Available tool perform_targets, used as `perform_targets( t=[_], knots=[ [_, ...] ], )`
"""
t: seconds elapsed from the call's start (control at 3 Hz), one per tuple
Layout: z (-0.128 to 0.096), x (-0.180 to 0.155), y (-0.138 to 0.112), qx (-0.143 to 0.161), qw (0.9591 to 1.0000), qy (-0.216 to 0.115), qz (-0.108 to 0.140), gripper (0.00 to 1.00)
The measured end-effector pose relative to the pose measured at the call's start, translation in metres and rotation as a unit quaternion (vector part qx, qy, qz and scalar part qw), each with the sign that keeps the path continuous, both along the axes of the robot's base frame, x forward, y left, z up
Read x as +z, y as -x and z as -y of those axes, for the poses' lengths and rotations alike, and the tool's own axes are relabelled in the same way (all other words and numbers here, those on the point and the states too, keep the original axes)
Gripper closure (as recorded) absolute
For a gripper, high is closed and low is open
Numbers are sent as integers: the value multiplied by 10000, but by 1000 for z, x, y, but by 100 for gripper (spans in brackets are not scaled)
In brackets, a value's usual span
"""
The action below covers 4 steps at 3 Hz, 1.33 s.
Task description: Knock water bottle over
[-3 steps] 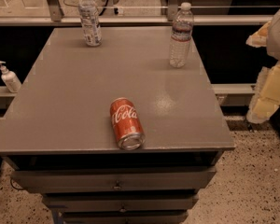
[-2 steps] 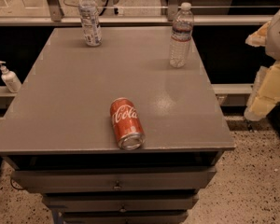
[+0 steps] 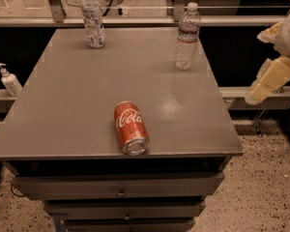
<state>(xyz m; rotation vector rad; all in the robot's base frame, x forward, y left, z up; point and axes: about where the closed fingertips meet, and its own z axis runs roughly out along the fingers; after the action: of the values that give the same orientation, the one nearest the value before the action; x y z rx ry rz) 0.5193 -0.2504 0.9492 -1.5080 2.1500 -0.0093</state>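
Note:
The water bottle [image 3: 187,36] stands upright at the table's far right; it is clear ribbed plastic with a white cap and a narrow dark label band. My gripper [image 3: 271,80], cream-coloured, hangs in the air off the table's right edge, to the right of the bottle, a little nearer the camera and well apart from it. It holds nothing that I can see.
A second bottle [image 3: 93,19] with a tall whitish-blue label stands at the far left. A red cola can [image 3: 131,127] lies on its side near the front edge of the grey table [image 3: 72,105]. A soap dispenser [image 3: 8,79] stands on a ledge at left. Drawers sit under the table.
My gripper has kept about the same height and shifted slightly left toward the table. The water bottle, the other bottle and the can have not moved.

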Motion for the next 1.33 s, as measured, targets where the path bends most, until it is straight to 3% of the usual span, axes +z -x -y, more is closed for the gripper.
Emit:
perform_targets(
  t=[0.33,0.67,1.0,1.33],
  knots=[
    [17,-10,-40,-240,9979,-533,292,0],
    [23,-20,-75,-455,9906,-1173,531,0],
    [1,-36,-112,-496,9761,-2016,650,0],
    [-33,-50,-143,-405,9526,-2918,759,0]
  ],
)
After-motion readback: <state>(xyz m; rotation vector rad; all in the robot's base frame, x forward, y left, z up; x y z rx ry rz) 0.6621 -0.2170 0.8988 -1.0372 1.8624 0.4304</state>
